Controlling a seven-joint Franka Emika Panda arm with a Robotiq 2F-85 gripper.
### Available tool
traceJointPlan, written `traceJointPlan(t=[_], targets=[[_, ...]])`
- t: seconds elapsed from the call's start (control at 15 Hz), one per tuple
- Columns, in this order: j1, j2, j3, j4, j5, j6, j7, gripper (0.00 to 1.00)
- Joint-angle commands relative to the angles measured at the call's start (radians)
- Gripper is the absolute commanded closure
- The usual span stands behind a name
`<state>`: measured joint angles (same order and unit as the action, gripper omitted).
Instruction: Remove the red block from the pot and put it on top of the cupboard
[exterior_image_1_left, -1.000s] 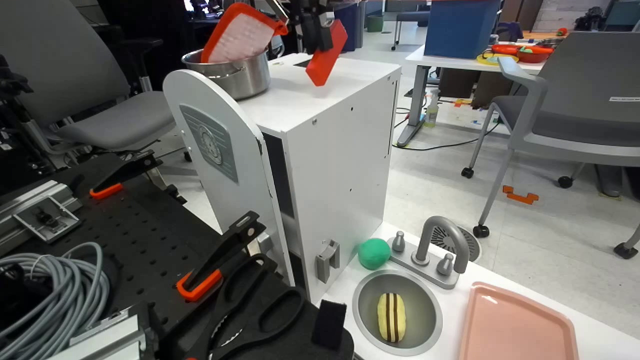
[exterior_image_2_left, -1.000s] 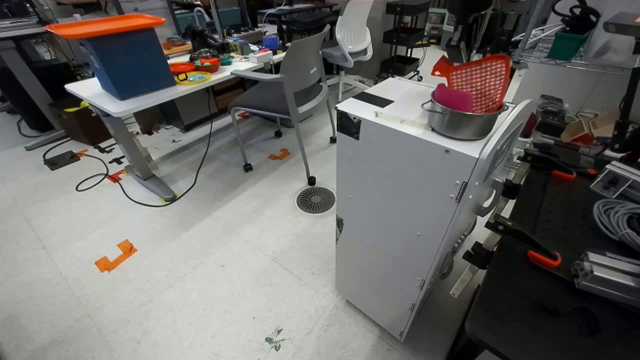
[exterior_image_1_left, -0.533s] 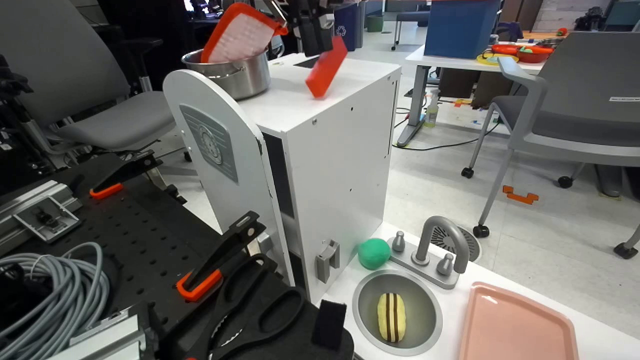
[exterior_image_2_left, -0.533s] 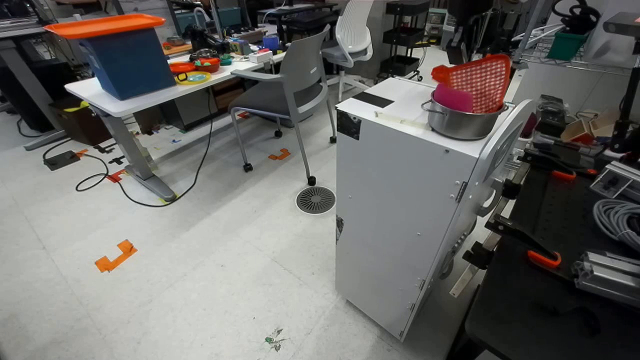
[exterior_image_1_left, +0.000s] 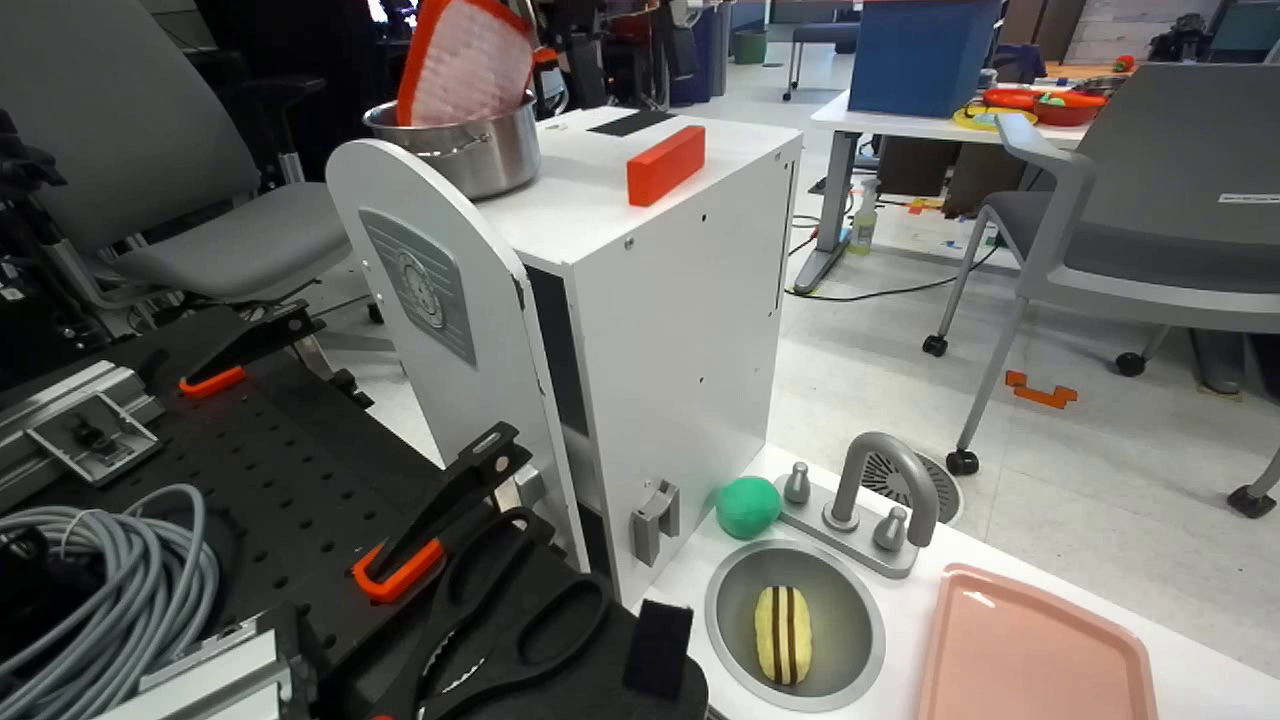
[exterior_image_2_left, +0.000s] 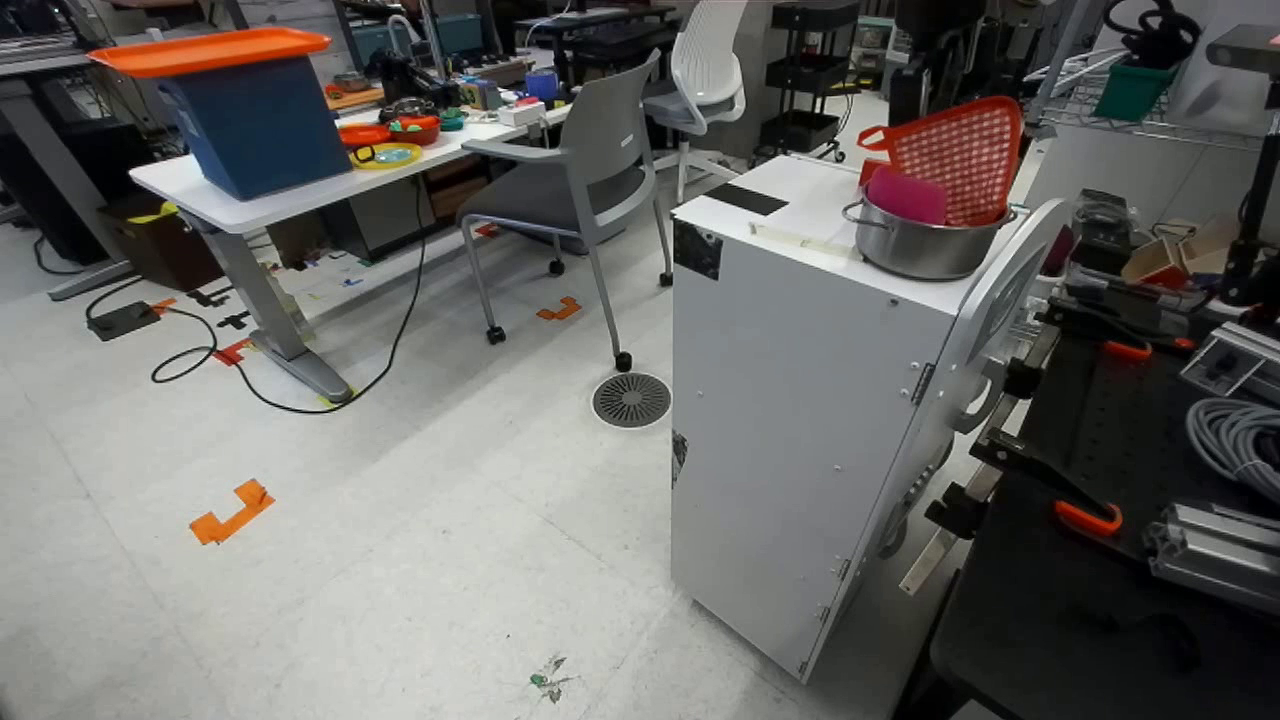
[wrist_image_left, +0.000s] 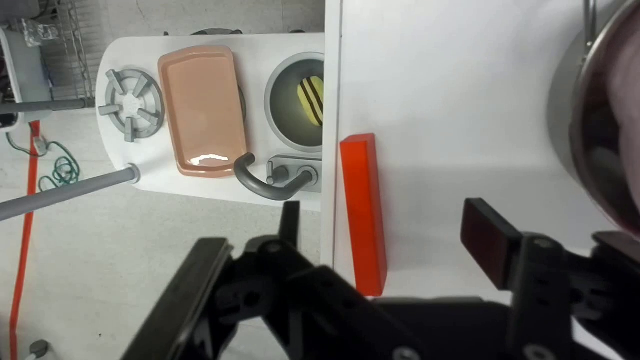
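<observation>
The red block (exterior_image_1_left: 665, 165) rests on its narrow side on the flat top of the white cupboard (exterior_image_1_left: 690, 300), close to one edge. Seen from the wrist, the block (wrist_image_left: 361, 210) lies along that edge, between my spread fingers and touching neither. My gripper (wrist_image_left: 385, 230) is open, with one finger out past the cupboard's edge and the other over its top. The silver pot (exterior_image_1_left: 490, 155) stands on the same top, its rim (wrist_image_left: 580, 125) at the right of the wrist view. A red-rimmed cloth mitt (exterior_image_1_left: 470, 70) and a pink thing (exterior_image_2_left: 905, 195) stick out of the pot.
Beyond the cupboard's edge sit a sink (wrist_image_left: 294, 135) holding a striped yellow toy (wrist_image_left: 312, 100), a curved tap (wrist_image_left: 270, 190) and a pink tray (wrist_image_left: 205, 110). The cupboard's rounded panel (exterior_image_1_left: 440, 260) rises beside the pot. Clamps and cables lie on a black bench (exterior_image_1_left: 300, 460).
The block was tilted in the gripper, came down, and now sits on the cupboard top, let go. The jaws have opened. The mitt in the pot has shifted.
</observation>
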<state>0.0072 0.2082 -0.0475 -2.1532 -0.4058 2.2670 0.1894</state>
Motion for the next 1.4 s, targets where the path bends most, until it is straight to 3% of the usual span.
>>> traceJointPlan(t=[0.0,0.73,1.33], targets=[[0.005,-0.007,-0.003,0.009,0.014,-0.017,-0.008,0.00],[0.006,-0.120,0.041,0.011,0.161,-0.021,-0.081,0.00],[0.002,-0.150,0.044,0.012,0.188,-0.020,-0.094,0.00]])
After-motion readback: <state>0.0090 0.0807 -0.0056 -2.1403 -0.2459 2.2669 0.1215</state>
